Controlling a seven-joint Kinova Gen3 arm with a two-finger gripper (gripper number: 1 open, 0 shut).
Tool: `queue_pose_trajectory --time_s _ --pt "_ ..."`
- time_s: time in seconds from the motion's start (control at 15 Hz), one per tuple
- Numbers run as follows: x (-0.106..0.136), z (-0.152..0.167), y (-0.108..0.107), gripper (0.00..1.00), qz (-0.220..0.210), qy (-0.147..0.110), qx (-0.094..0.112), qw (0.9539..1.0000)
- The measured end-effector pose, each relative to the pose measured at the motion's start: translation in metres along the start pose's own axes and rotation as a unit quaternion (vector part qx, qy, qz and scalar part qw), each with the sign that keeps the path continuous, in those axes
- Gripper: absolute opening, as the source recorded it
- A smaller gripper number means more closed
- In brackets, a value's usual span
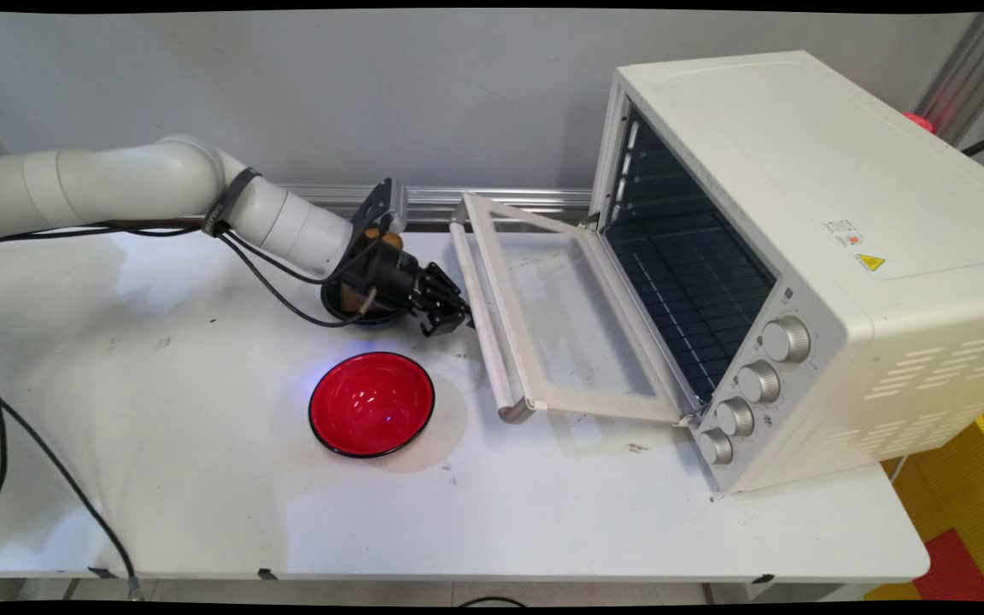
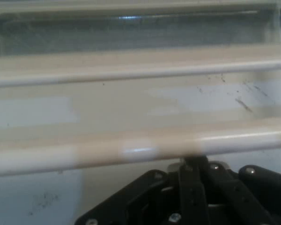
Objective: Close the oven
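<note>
Pincer (image 1: pixel 449 323) low at the open cream oven (image 1: pixel 799 256) door's handle bar (image 1: pixel 479 320) — fingers pressed together, holding nothing — bar runs near-to-far.

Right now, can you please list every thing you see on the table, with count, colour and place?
toaster oven: one, cream, right side of the table, turned at an angle.
oven door: one, cream frame with glass, folded down flat and open, its handle bar towards the arm.
knobs: four, silver, in a column on the oven front.
red bowl: one, red inside with black rim, table middle, empty.
dark bowl: one, mostly hidden behind the arm's wrist.
table: one, white.
tool: one, black, at the door handle; fingers appear closed together.
</note>
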Motion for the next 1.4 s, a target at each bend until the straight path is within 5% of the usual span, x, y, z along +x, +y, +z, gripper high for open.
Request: queue_pose_trajectory --time_s 0.53,1.4 --pt "0.02 -0.002 -0.007 0.0 0.0 0.023 -0.004 0.9997" --pt "0.101 -0.012 -0.017 0.0 0.013 0.08 -0.007 0.9967"
